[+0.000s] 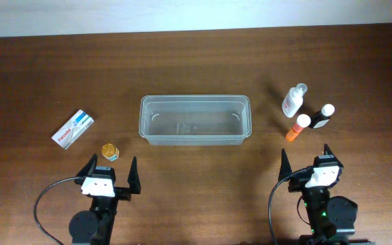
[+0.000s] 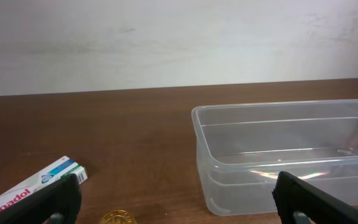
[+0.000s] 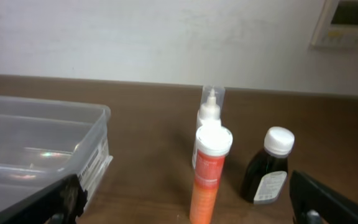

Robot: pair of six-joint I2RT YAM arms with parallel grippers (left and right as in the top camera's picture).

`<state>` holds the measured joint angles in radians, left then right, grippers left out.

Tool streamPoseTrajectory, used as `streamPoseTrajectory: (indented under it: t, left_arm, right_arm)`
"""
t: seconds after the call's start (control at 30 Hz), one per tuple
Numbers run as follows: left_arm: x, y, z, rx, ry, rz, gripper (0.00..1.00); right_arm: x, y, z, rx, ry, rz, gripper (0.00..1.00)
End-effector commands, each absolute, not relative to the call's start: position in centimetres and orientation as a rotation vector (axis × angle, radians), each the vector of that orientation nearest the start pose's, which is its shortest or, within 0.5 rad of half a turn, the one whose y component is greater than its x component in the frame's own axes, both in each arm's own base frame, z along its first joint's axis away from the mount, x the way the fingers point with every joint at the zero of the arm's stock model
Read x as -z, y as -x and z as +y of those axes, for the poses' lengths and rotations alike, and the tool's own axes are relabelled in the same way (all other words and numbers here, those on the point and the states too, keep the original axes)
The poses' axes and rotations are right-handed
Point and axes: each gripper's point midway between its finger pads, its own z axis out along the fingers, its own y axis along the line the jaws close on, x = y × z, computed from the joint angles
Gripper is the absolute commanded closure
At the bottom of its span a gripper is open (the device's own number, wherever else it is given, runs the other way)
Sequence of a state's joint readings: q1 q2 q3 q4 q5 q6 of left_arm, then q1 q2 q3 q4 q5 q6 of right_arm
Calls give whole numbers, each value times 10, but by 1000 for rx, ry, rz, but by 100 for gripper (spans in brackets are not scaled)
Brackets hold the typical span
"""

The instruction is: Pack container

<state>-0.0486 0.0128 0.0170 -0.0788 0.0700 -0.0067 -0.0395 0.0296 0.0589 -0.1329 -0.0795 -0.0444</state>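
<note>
The clear plastic container [image 1: 195, 120] stands empty at the table's middle; it also shows in the left wrist view [image 2: 278, 155] and the right wrist view [image 3: 36, 149]. A white-and-blue box [image 1: 73, 128] lies at the left, with a small gold-lidded jar [image 1: 109, 150] beside it. At the right stand an orange tube [image 1: 297, 128], a dark bottle with a white cap [image 1: 322, 116] and a clear-capped white bottle [image 1: 293, 101]. My left gripper [image 1: 110, 175] is open just near of the jar. My right gripper [image 1: 307, 162] is open just near of the orange tube [image 3: 209, 174].
The dark wooden table [image 1: 196, 61] ends at a pale wall at the back. A black cable [image 1: 43, 201] loops beside the left arm's base. A white wall unit [image 3: 347, 22] shows at the top right of the right wrist view.
</note>
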Motion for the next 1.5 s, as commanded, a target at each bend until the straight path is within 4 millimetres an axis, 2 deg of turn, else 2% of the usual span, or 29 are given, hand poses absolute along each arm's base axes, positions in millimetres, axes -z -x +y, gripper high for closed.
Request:
streamPoseTrajectory:
  t: [0.0,0.13,0.17,0.23,0.33,0.43,0.5,0.6,0.83,0.87,1.1,1.2,1.33,1.47]
  left_arm:
    - [-157,-245,-23,88,-94,1646,1]
    - [-157,-245,-23,88,-94,1646,1]
    - [-157,-245,-23,87,-94,1645,1]
    - [-157,-245,-23,88,-94,1646,1]
    - [-157,-245,-23,88,-94,1646,1]
    - [-157,-245,-23,88,-94,1646,1]
    - [-157,-245,-23,88,-94,1646,1]
    - [-157,-245,-23,88,-94,1646,1]
    - [-157,-245,-23,88,-94,1646,1]
    - [-157,-245,-23,87,-94,1646,0]
    - [-157,-245,-23,88,-94,1646,1]
    - [-157,-245,-23,88,-94,1646,1]
    - [-157,-245,-23,87,-94,1646,1]
    - [-157,-245,-23,87,-94,1646,1]
  right_arm:
    - [-205,-240,4,-23,41,1667,2]
    - [-242,-254,4,-37,38,1832,2]
    - [-258,-266,6,-58,42,1933,2]
    - [-274,-283,8,-89,46,2076,2]
    - [-284,-301,8,-115,32,2307,2]
    - [-286,-320,7,-133,17,2503,2]
    - [-280,-333,6,-144,8,2609,2]
    - [-261,-349,6,-155,-2,2723,2]
    - [-187,-381,0,-162,-30,2911,2]
    - [-180,-389,-3,-162,-42,2908,5]
    - [-183,-423,-24,-100,-79,2783,13]
    - [-181,-430,-27,-93,-62,2766,15]
    - [-171,-434,-28,-92,-43,2782,20]
    - [-148,-439,-27,-104,-19,2827,22]
